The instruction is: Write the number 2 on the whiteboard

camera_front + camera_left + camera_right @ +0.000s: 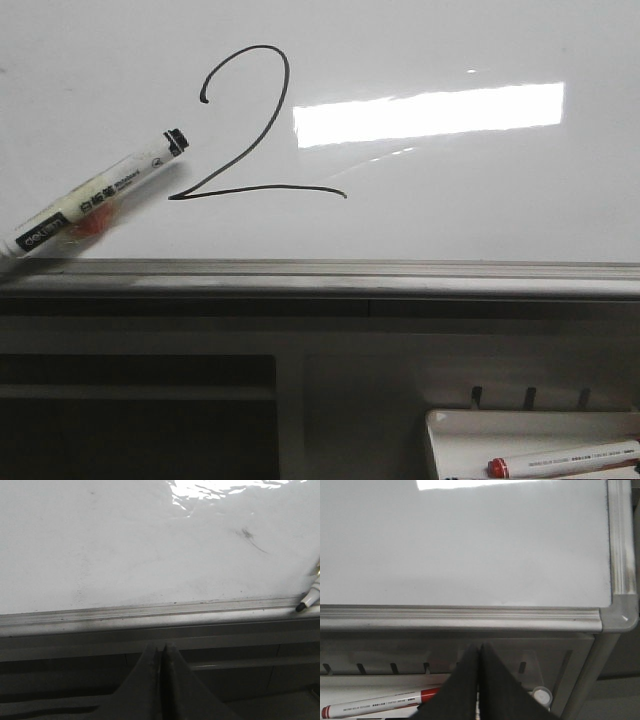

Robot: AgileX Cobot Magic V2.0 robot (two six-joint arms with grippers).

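The whiteboard (470,190) fills the front view, with a grey rail (330,275) along its lower edge. The number 2 (250,130) is drawn on it in thin black line, left of a bright light reflection. A white marker with a black end (100,190) lies slanted against the board at lower left, free of any gripper; its black tip shows in the left wrist view (302,606). My left gripper (162,647) is shut and empty, below the rail (150,612). My right gripper (480,647) is shut and empty, below the board's lower right corner (617,617).
A small white tray (450,425) sits below the board at the right and holds a red-capped marker (565,461), which also shows in the right wrist view (375,704). A small white round cap (541,696) lies beside the right fingers. Dark shelving runs under the rail.
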